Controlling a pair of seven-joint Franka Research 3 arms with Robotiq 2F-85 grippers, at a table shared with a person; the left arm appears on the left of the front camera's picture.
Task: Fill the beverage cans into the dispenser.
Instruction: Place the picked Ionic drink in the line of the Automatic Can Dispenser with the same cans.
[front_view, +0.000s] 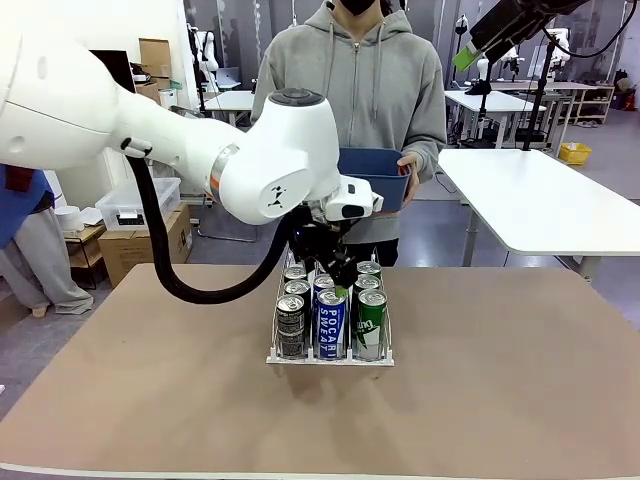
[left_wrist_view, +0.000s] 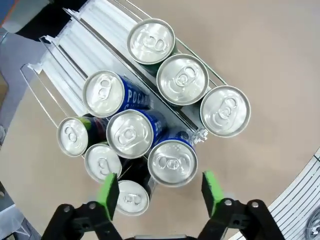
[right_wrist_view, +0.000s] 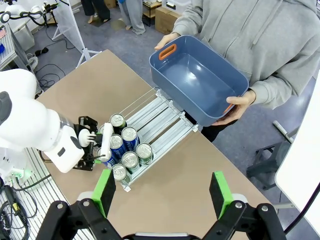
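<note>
We see the rack (front_view: 330, 355) standing on the brown table (front_view: 500, 400) near its middle, its three lanes holding upright cans with silver tops. From the front, the near row reads black-and-silver can (front_view: 291, 326) on the left, blue-and-white can (front_view: 330, 323) in the middle and green can (front_view: 371, 324) on the right, with more cans lined up behind each. Our left arm reaches across from the left side, and the left gripper (front_view: 335, 262) hangs just above the front cans at the rack's near end. In the left wrist view its jaws stand apart, the green pads (left_wrist_view: 108, 196) on either side of the tops below, with a dark can (left_wrist_view: 172, 163) standing between them and nothing clamped. That view counts nine tops: three in the green lane, three in the blue lane and three in the dark lane. Our right gripper (right_wrist_view: 162, 192) is held high above the table with its jaws wide apart and empty, looking down on the rack (right_wrist_view: 165, 122) and the cans at its low end. Across the table a person in a grey hoodie holds a blue bin (right_wrist_view: 200, 80) in both hands, just past the rack's far end.
</note>
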